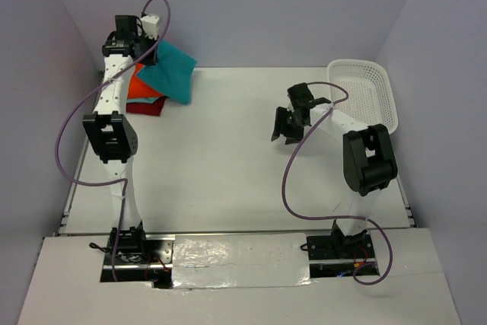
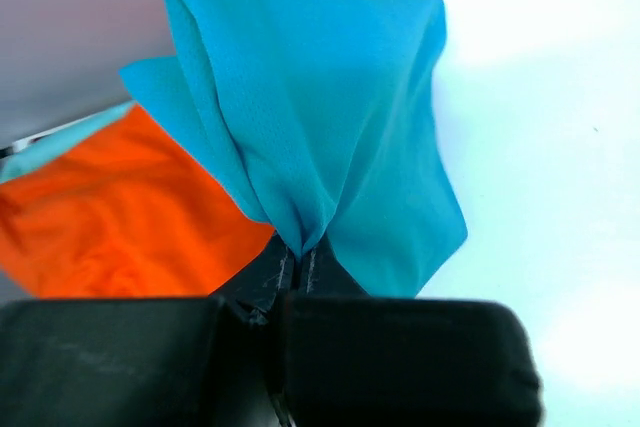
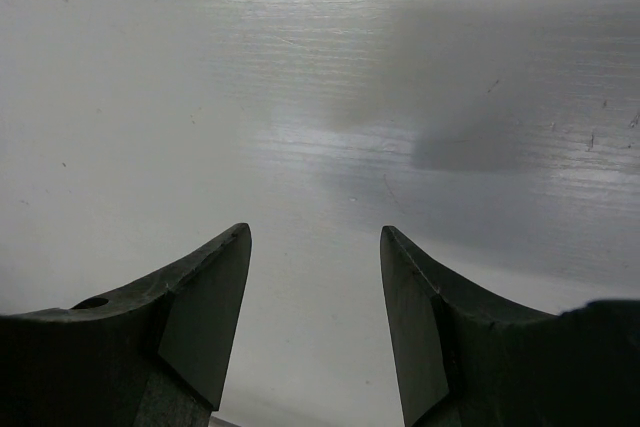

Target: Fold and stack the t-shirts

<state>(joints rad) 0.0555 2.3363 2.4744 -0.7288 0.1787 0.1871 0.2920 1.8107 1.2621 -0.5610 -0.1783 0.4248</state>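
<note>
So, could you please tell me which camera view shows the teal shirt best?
The left wrist view: the teal shirt takes up the middle of the frame, bunched where the left gripper pinches it. The top view shows it small, partly behind the left arm. The right wrist view shows none of it.

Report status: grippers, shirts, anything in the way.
Left gripper shut on teal shirt, over orange shirt. Right gripper open, empty, over table. Basket off right, not in the way.

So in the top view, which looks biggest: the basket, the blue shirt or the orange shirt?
1. white basket
2. teal-blue shirt
3. orange shirt. Only a small patch shows because the arm and the blue shirt cover the rest, so its real size is unsure.
</note>
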